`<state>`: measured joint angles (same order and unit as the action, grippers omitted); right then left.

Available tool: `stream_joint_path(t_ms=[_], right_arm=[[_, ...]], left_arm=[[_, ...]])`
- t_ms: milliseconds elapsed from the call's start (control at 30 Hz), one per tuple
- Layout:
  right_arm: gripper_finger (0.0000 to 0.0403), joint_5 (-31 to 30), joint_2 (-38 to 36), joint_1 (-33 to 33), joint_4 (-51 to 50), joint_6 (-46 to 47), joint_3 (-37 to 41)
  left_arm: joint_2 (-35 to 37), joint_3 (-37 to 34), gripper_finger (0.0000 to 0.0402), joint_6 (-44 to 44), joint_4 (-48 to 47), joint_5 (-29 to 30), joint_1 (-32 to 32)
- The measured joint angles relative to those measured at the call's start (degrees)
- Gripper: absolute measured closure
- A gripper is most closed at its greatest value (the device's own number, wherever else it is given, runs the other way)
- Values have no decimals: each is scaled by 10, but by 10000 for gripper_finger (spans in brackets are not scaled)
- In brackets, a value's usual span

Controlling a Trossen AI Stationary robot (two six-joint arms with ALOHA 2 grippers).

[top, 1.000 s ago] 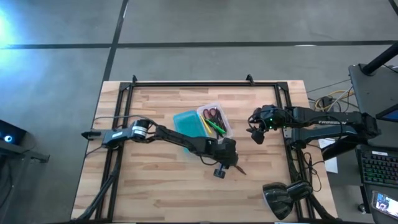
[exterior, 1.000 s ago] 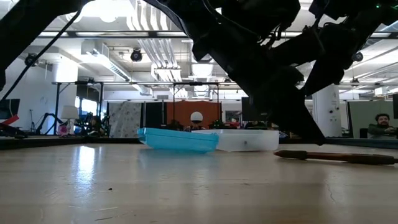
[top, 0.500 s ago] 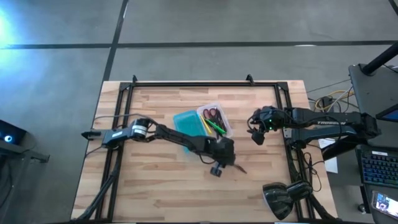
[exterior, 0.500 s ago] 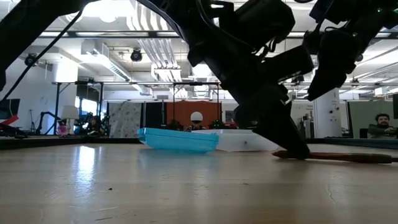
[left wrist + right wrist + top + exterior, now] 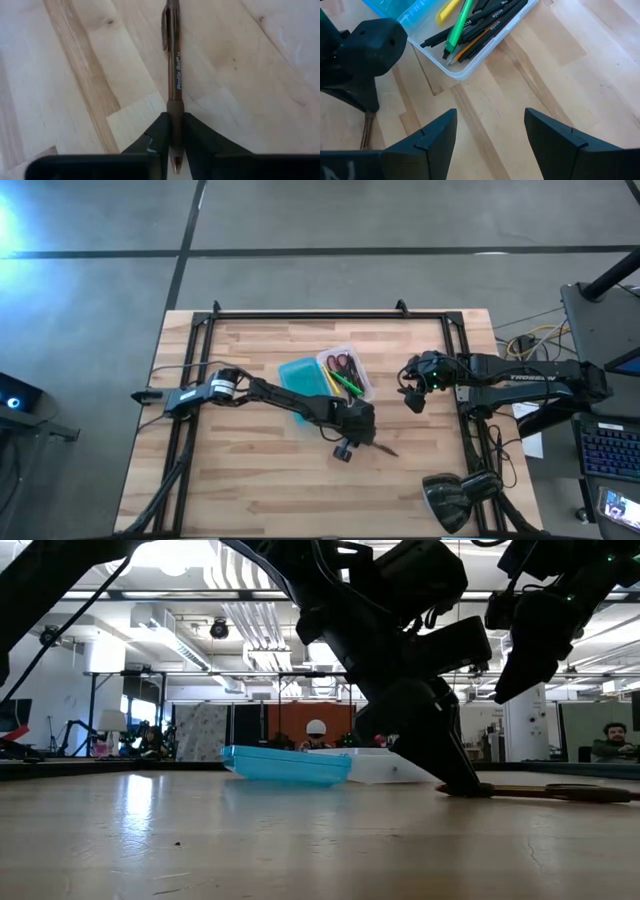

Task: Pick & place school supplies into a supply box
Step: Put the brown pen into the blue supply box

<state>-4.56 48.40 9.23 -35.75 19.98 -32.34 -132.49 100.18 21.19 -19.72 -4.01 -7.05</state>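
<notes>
The dark brown pen (image 5: 173, 65) lies on the wood near the table's middle (image 5: 386, 449). My left gripper (image 5: 175, 137) is down on it, shut on its tip end (image 5: 462, 785). The supply box sits further back: teal lid (image 5: 298, 378) joined to the clear tray (image 5: 352, 385). The tray holds the red-handled scissors (image 5: 341, 363), a green pen (image 5: 457, 30), a yellow one (image 5: 447, 11) and dark ones. My right gripper (image 5: 490, 117) hangs open in the air right of the tray (image 5: 412, 398), touching nothing. My left gripper pinches the brown pen's grip section (image 5: 174, 112), just behind the writing tip, between its two fingers (image 5: 159, 134). It comes slanting down from above and from the table's left. The pen runs straight out ahead of the fingers and lies flat on the table (image 5: 560, 792).
Black frame rails run along the table's left, far and right sides (image 5: 462, 350). A dark lamp head (image 5: 450, 500) sits at the near right corner. Bare wood (image 5: 250, 470) stretches across the near half. In the low view a person shows far behind the table (image 5: 610, 740).
My left gripper has come down from just above the table onto the brown pen's tip end, drifting slightly toward the table's left. The pen has stayed lying on the table.
</notes>
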Motion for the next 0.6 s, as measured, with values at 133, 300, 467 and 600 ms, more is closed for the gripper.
stream_joint_path(t_ms=[133,300,467,600], right_arm=[[179,0,0,0,0,-1,0],[179,0,-7,0,5,0,0],[179,-3,-42,0,31,13,0],[179,-33,-77,0,30,15,0]], left_arm=[[0,0,390,-3,-1,-11,1],[1,11,390,-20,-20,-8,0],[14,28,390,-81,-45,-2,3],[36,41,391,-145,-51,21,11]])
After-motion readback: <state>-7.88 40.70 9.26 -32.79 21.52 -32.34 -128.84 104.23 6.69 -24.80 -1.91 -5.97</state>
